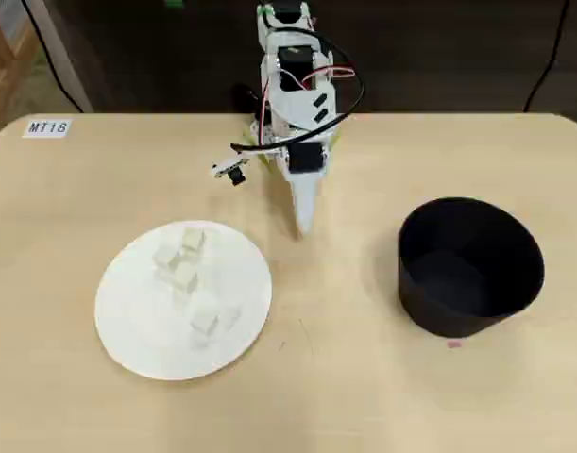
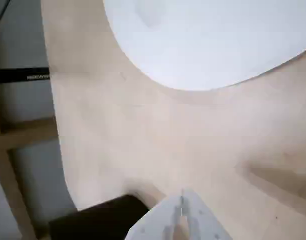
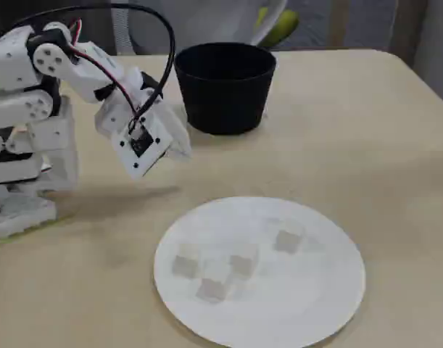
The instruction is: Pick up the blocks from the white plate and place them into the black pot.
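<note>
Wood table (image 1: 364, 396), plate (image 1: 137, 340) w/ blocks (image 1: 186, 276) (four), pot (image 1: 472, 269)

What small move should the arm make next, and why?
Probably swing the gripper toward the white plate and open it above a block. The gripper looks shut and empty, hanging over bare table between the plate and the black pot, and all four blocks lie on the plate.
</note>
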You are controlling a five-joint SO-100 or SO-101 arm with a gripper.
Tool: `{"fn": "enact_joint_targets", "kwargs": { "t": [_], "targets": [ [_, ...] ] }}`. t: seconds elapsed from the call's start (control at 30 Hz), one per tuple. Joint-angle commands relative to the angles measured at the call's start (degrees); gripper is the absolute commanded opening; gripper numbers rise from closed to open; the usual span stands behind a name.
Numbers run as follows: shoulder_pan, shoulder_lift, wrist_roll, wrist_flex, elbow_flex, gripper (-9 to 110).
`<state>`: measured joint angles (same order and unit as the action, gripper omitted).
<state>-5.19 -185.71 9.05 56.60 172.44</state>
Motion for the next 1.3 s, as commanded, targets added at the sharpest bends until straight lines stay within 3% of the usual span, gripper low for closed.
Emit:
{"fn": "enact_joint_targets", "kwargs": {
  "t": [0.0,0.47,0.67,0.87,1.0,1.27],
  "targets": [
    [6.0,-0.7,-10.4,-5.4,1.1,-2],
    [6.0,-0.7,-10.6,-5.3,1.1,-2],
    [10.5,1.0,-8.4,2.7,-14.0,-3],
    [13.1,34.5,-5.4,7.4,-39.0,-3],
    [15.0,57.0,-8.9,15.9,-57.3,-3],
    [28.9,75.6,-14.9,22.2,-68.1,-3]
  ]
}}
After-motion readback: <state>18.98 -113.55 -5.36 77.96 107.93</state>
